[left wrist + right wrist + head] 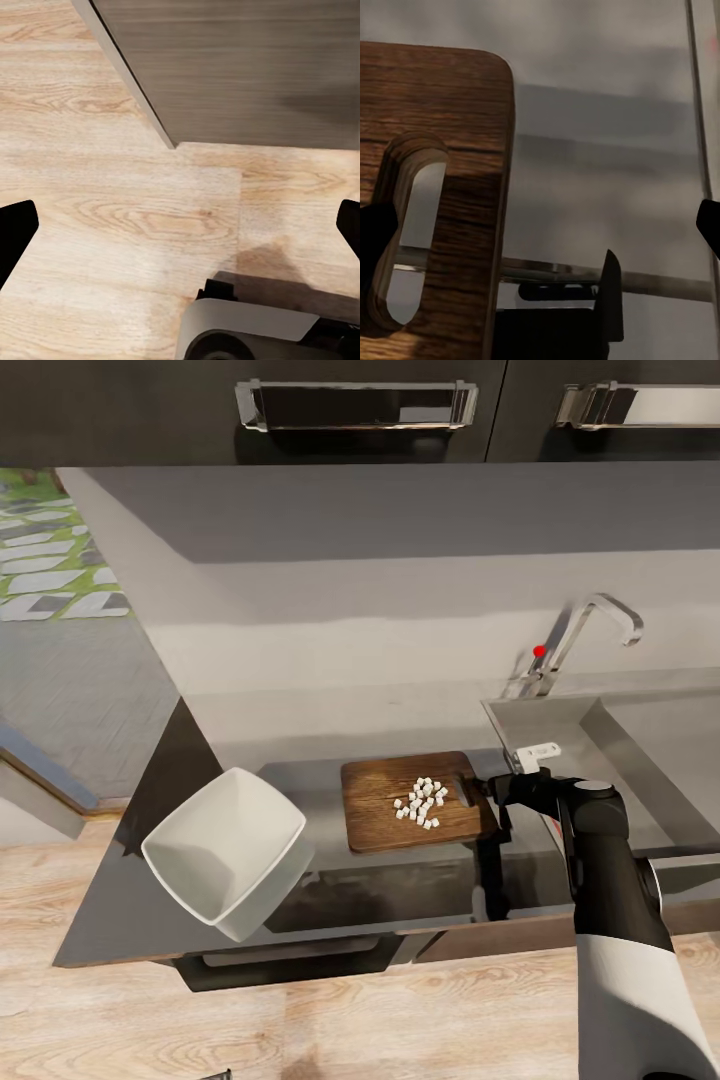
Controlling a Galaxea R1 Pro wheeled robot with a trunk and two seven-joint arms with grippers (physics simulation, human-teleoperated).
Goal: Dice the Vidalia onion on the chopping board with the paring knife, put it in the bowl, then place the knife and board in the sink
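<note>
The brown chopping board lies on the grey countertop, with a small heap of white diced onion on it. My right gripper is at the board's right end, beside the handle slot, and it stands open: one finger overlaps the slotted end of the board, the other finger is far off over bare counter. The white bowl sits at the counter's left end. The sink is right of the board. I cannot make out the paring knife. My left gripper hangs open over the floor.
The chrome faucet with its red dot rises behind the sink. Dark upper cabinets with steel handles hang above. The counter's left end borders a doorway to paving. Light wood floor lies in front, with a cabinet side near my left arm.
</note>
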